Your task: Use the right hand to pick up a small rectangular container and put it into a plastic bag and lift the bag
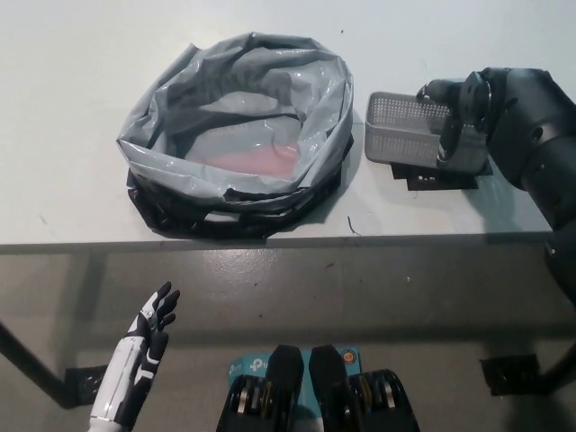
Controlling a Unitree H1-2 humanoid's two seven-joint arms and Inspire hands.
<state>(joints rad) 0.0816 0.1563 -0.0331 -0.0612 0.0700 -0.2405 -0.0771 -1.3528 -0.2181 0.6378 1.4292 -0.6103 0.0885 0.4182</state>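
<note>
A small grey rectangular mesh container [409, 131] sits on the white table, just right of the bag. My black right hand [461, 117] covers its right end, with fingers reaching down inside it and around its far wall; whether the grip has closed is unclear. The grey plastic bag [236, 130] stands open with its rim rolled down, and something pink shows through its bottom. My white left hand [144, 346] rests open below the table's front edge at the lower left.
A black marker patch [430, 178] lies under the container. The table's front edge [270, 241] crosses the picture, with grey floor below it. A small dark scrap [353, 225] lies near that edge.
</note>
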